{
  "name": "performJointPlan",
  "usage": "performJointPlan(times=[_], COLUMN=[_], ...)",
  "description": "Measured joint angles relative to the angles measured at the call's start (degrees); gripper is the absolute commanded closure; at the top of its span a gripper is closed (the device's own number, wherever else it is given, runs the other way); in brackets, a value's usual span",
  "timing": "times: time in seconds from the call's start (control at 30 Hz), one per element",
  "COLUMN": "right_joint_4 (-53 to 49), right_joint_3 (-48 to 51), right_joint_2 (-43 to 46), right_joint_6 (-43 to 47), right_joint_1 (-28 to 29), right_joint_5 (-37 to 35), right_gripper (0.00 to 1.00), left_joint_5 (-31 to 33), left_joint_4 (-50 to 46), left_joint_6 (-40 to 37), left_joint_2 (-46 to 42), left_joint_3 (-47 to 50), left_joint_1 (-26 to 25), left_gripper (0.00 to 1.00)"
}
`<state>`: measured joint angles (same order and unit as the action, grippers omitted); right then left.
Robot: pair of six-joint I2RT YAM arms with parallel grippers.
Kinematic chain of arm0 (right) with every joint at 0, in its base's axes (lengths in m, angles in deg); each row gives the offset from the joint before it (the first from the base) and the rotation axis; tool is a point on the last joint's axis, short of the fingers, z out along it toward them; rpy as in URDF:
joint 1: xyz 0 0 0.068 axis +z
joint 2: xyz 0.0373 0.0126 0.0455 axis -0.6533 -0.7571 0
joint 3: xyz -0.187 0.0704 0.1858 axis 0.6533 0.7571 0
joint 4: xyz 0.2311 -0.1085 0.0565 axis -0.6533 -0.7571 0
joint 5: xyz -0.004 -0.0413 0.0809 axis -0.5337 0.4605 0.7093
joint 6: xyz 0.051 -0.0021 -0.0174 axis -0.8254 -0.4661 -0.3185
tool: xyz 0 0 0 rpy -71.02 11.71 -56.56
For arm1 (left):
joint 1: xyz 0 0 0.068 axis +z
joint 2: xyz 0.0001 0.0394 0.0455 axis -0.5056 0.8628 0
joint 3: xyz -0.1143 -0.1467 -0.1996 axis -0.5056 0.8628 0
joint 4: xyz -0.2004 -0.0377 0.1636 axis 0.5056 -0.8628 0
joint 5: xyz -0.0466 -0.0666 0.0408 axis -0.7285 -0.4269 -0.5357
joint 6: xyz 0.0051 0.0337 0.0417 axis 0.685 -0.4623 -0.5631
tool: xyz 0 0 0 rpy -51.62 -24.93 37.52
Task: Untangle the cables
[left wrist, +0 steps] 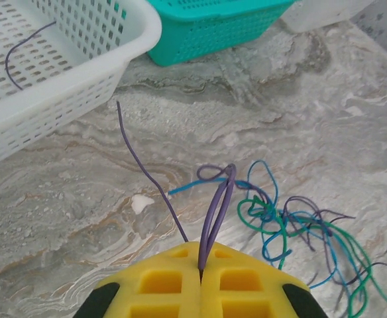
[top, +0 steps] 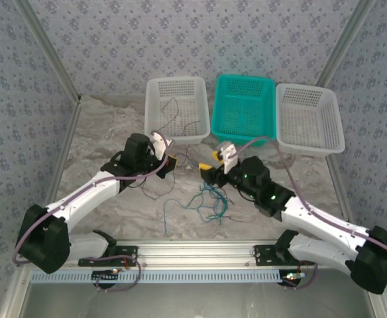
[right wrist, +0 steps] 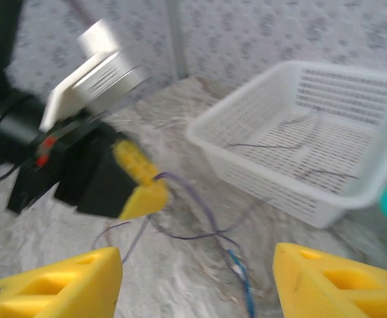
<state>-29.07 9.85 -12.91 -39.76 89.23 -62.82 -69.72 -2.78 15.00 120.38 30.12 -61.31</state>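
1. I see three mesh baskets in a row along the far side of the marbled table point(top: 107, 132): the left white basket point(top: 155, 106), the teal basket point(top: 244, 132) just beside it, and the right white basket point(top: 311, 142) next along.
2. The left white basket holds a few thin dark wires point(top: 170, 109) lying loose on its perforated floor. In my left wrist view one of them curves across that floor.
3. The cables point(top: 210, 199) lie as a loose tangle of blue, teal-green and purple on the table, nearer to me than the teal basket and between the two grippers.
4. The left gripper point(left wrist: 201, 265) has its yellow fingers pressed together on a loop of purple wire point(left wrist: 217, 205). The loop rises from the fingers and joins the tangle.
5. The right gripper point(right wrist: 197, 291) has its fingers spread wide with nothing between them. It faces the left gripper across the wires, though this view is blurred.
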Motion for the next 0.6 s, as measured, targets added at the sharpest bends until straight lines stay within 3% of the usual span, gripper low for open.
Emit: performJointPlan(times=[0.2, 0.33, 0.5, 0.6], right_joint_4=[16.31, 25.90, 38.56, 42.91], right_joint_3=[4.66, 4.55, 2.32, 1.22], right_joint_2=[-20.44, -28.17, -35.74, -38.60], right_joint_6=[19.50, 29.66, 39.12, 41.94], right_joint_1=[2.51, 2.89, 5.07, 6.34], right_joint_5=[0.13, -1.68, -4.17, -4.85], right_gripper=[0.41, 0.43, 0.66, 0.69], left_joint_5=[-0.90, -1.66, -1.62, -1.60], left_joint_4=[-3.76, -5.86, -6.60, -7.15], left_joint_6=[2.54, 3.91, 4.94, 5.16], left_joint_2=[-1.29, -3.32, -5.25, -5.75], left_joint_3=[-3.06, -3.06, -2.86, -2.73], left_joint_1=[0.02, 0.00, 0.00, 0.00], left_gripper=[1.00, 1.00, 1.00, 1.00])
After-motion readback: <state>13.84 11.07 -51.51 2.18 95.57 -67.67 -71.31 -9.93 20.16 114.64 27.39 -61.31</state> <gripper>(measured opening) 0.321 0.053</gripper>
